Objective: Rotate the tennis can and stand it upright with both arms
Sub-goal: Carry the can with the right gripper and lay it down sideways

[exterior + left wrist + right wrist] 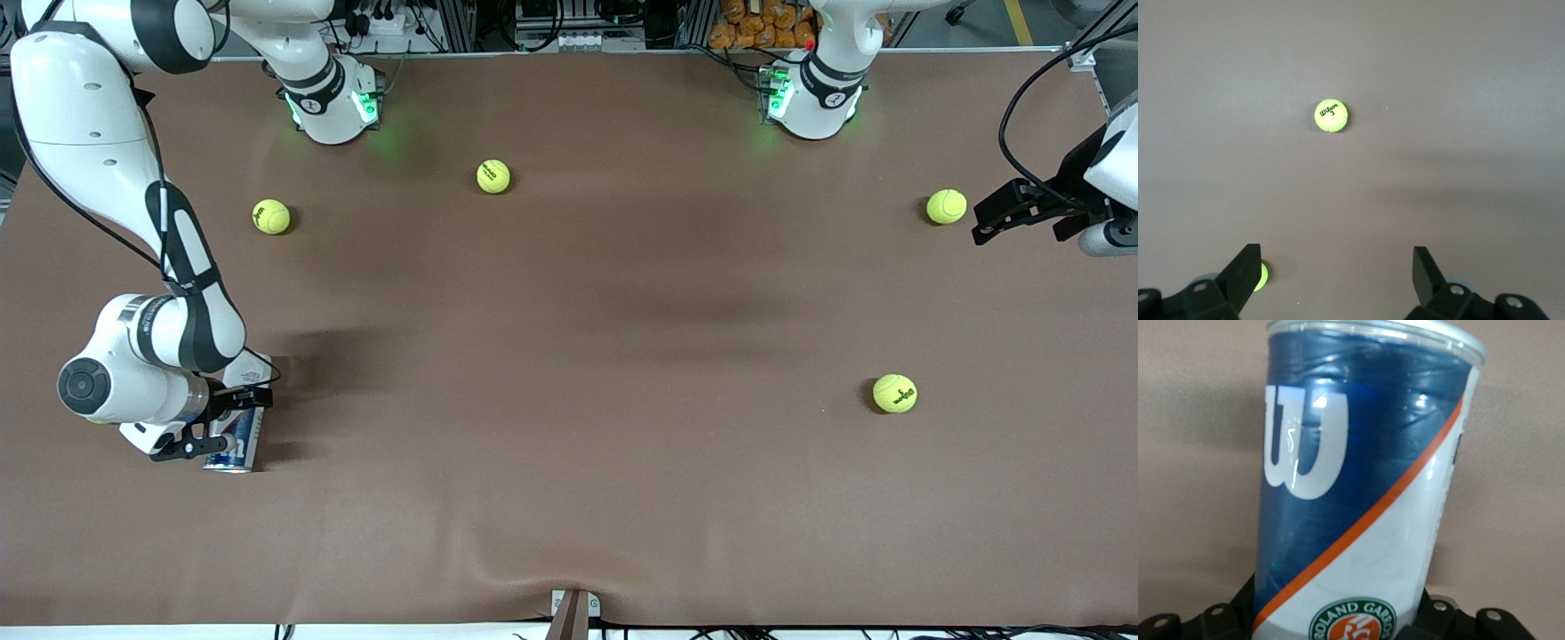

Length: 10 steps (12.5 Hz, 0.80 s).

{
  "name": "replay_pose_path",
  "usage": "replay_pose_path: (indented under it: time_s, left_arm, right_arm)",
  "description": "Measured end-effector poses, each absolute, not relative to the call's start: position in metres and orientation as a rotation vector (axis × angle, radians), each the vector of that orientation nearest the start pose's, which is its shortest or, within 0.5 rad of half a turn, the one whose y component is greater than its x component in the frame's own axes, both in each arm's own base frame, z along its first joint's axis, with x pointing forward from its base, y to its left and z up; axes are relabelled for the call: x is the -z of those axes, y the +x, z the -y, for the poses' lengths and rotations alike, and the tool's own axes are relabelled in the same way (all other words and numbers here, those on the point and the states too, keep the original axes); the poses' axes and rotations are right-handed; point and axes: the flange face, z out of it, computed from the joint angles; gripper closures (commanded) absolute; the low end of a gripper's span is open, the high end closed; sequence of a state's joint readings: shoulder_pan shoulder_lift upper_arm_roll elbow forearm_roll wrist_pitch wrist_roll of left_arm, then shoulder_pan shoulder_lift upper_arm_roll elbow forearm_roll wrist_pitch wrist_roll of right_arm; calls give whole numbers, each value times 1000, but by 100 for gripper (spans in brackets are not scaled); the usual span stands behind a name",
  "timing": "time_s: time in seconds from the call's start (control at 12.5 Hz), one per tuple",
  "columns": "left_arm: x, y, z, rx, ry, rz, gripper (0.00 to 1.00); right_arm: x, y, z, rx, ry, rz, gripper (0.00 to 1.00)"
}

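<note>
The tennis can sits at the lower left of the front frame, at the right arm's end of the brown surface, pinched across its body by the right gripper; whether its base touches the surface cannot be told. In the right wrist view the can fills the frame between the black fingers, navy label with a white "W", an orange stripe and a round badge. The right arm bends down from its base at the upper left, elbow high, wrist low beside the can. The left gripper hovers at the right edge, fingers spread, next to a tennis ball. Three more balls lie scattered. Cables and equipment line the top edge.
</note>
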State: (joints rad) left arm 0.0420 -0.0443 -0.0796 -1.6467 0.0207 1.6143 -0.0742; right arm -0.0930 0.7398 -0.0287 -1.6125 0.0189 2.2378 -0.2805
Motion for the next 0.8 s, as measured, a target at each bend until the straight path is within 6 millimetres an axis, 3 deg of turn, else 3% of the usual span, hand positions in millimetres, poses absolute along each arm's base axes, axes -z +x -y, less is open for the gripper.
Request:
replay_pose_path:
  time_s: [0.4,0.56,0.8]
  left_arm:
    - [-615,545,19,13,-3118,57,0]
    - [-614,545,19,12,-3118,56,0]
    - [-614,545,19,10,-3118,56,0]
  right_arm:
    - [-219,694,72,-144,-3102,309,12]
    - [-246,703,51,-113,-3097,369,41]
    - [-271,707,14,-84,-3091,451,42]
